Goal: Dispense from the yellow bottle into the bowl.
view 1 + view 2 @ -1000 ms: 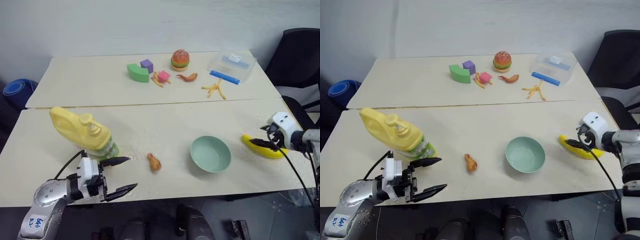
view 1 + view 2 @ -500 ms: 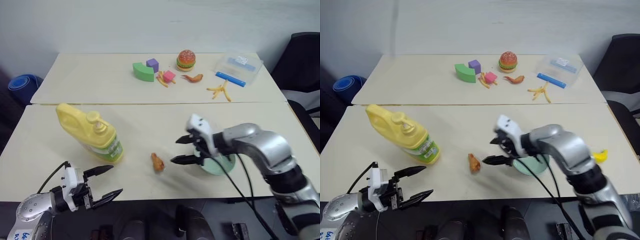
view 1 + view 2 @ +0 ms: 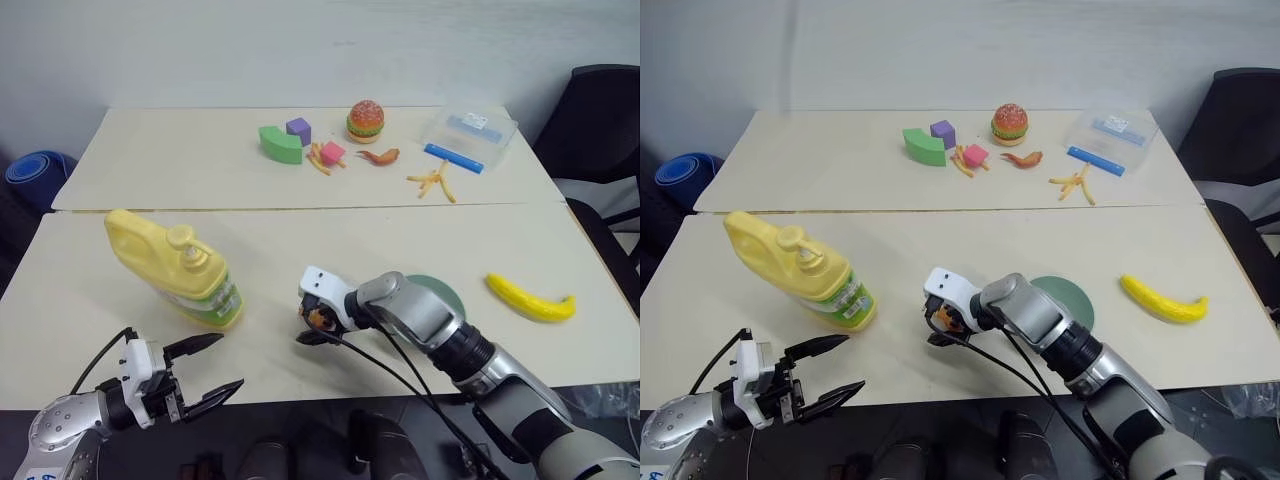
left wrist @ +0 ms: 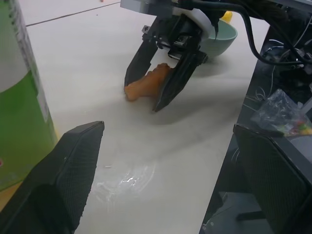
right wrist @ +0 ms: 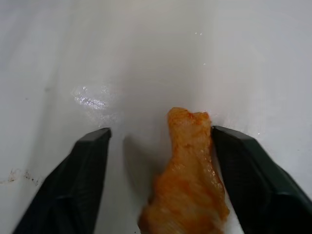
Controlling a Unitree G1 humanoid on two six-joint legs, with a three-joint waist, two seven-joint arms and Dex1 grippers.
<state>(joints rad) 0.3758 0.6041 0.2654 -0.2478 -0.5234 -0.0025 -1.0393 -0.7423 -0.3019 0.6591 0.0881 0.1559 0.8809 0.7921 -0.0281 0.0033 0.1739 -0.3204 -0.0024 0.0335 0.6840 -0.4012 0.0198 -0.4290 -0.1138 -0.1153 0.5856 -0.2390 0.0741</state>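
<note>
At the lower left of the head view the left gripper (image 3: 205, 368) hangs just off the near table edge with its two black fingers spread wide and nothing between them. Just above it, left of centre, the yellow bottle (image 3: 170, 268) stands on the table: a large yellow jug with a built-in handle, a yellow pump top and a green-and-white label near its base. At the middle, the right gripper (image 3: 312, 324) points down at the table with its fingers apart on either side of an orange chicken piece (image 5: 185, 173); one finger is against it, the other has a gap. Just right of it, the pale green bowl (image 3: 445, 294) sits partly hidden by the arm. A banana (image 3: 529, 297) lies further right. The table (image 3: 300, 235) is pale wood. At the upper centre lie a toy burger (image 3: 365, 119), coloured blocks (image 3: 295, 140) and a clear box (image 3: 466, 130), before a white wall.
</note>
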